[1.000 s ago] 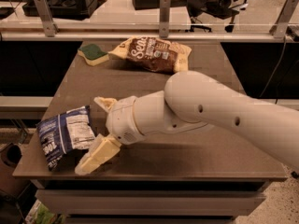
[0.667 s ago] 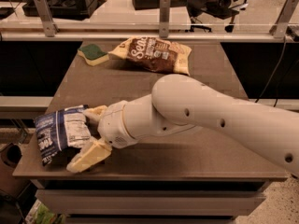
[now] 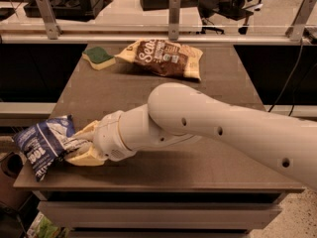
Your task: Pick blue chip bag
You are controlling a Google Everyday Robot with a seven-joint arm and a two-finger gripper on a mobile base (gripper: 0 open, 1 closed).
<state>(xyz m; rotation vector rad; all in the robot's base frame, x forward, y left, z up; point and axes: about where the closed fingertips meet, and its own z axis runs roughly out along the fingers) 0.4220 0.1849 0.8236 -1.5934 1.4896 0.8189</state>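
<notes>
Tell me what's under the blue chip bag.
The blue chip bag sits at the front-left corner of the table, its left end hanging past the edge. The claw grips its right end, one finger on each side of it. The tabletop beneath the bag is covered.

My cream two-finger gripper (image 3: 74, 145) is at the front-left corner of the brown table (image 3: 148, 88). It pinches the right end of the small crinkly dark-blue chip bag (image 3: 42, 143), which overhangs the table's left edge. A green-and-yellow sponge (image 3: 99, 57) and a larger brown-and-cream chip bag (image 3: 163, 57) lie at the far side.
</notes>
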